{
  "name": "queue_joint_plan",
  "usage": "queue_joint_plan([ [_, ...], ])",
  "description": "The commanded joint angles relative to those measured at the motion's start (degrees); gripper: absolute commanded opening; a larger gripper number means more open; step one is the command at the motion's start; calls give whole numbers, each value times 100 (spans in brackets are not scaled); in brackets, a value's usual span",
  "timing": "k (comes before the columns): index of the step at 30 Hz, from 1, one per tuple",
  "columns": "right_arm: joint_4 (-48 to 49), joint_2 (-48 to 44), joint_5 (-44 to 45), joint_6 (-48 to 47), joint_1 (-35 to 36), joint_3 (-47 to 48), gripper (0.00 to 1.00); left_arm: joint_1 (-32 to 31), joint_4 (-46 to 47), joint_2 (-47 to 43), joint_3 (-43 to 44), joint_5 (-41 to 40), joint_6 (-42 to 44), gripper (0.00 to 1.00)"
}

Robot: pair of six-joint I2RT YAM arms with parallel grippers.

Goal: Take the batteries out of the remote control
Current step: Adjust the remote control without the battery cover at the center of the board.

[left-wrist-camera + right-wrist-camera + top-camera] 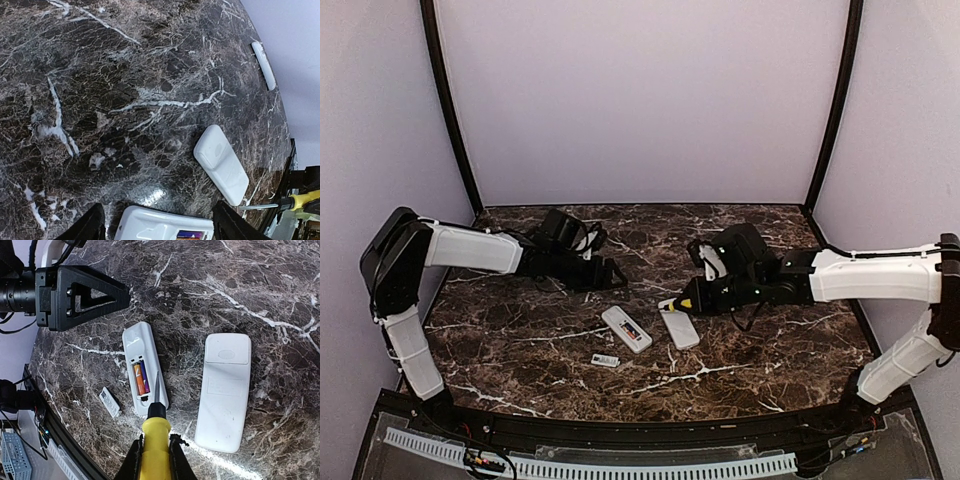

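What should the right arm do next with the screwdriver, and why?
Probably nudge the right pincer so the screwdriver tip slips under the batteries and levers one up: they lie in the open remote, blade just beside them.

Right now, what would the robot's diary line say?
left gripper: open, near remote | right gripper: shut on screwdriver, tip by batteries | batteries: in remote | cover: off, beside it

White open remote holds one orange and one purple battery; second remote white; screwdriver handle yellow, at six o'clock; tabletop dark brown, white-veined
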Motion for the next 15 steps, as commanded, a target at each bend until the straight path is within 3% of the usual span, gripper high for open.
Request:
queue_joint_plan([
  [1, -352, -56, 36, 316, 61, -77, 0, -15, -444, 291, 336, 44, 577, 73],
  [11, -698, -13, -82, 476, 485, -266, 0, -23, -200, 765, 741, 535, 547, 65],
  [15, -525, 22, -70, 425, 500, -259, 0, -51, -79, 905, 778, 702, 470, 57],
])
